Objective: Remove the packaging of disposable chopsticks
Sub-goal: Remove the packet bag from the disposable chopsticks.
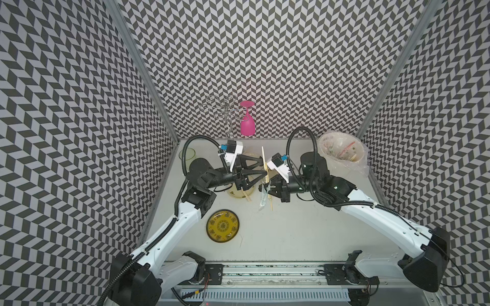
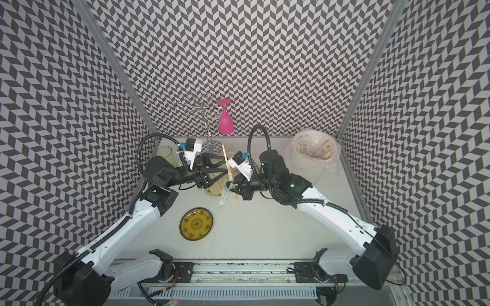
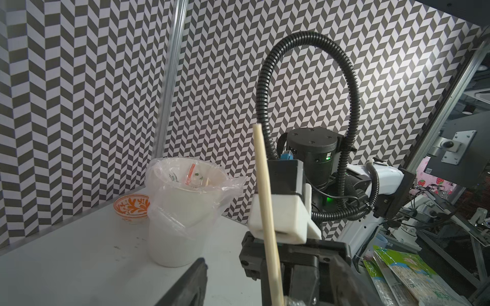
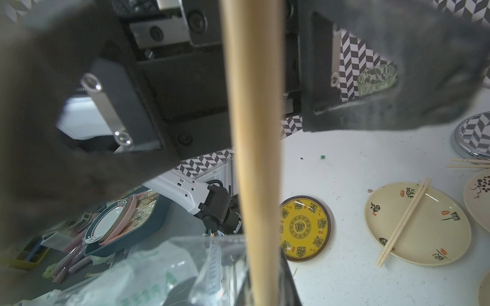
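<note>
The chopsticks [image 1: 263, 153] [image 2: 225, 153] are standing tilted above the counter [image 1: 291, 233], over its far middle, and the right gripper [image 1: 263, 187] [image 2: 229, 185] is clamping them partway along, its jaws pressing fully shut on them. Their bare upper length is rising past that gripper, and the lower tips are poking out beneath it. The clear sleeve [image 1: 262, 200] [image 2: 224, 197] is hanging crumpled from the same grip, dangling beside the lower part of the sticks, though I cannot tell whether it is wrapping them inside the jaws. In the right wrist view the sleeve [image 4: 212, 265] is bunching around the foot of the chopsticks [image 4: 254, 159]. The left gripper [image 1: 264, 165] [image 2: 226, 164] is reaching in from the opposite side with its jaws standing wide apart and holding nothing. The bare sticks are passing between its fingers with a gap on either side, and they are showing upright in the left wrist view [image 3: 265, 212]. Under the left gripper a cream plate [image 4: 437, 238] is lying on the counter with another pair [image 4: 403, 222] resting across it. A yellow plate [image 1: 222, 226] is sitting nearer the front, well apart from the sleeve. A bag-lined bin [image 1: 342, 153] is standing in the far right corner behind the right arm. A pink glass [image 1: 248, 124] is hanging upside down from a wire rack [image 1: 220, 107] at the back wall
</note>
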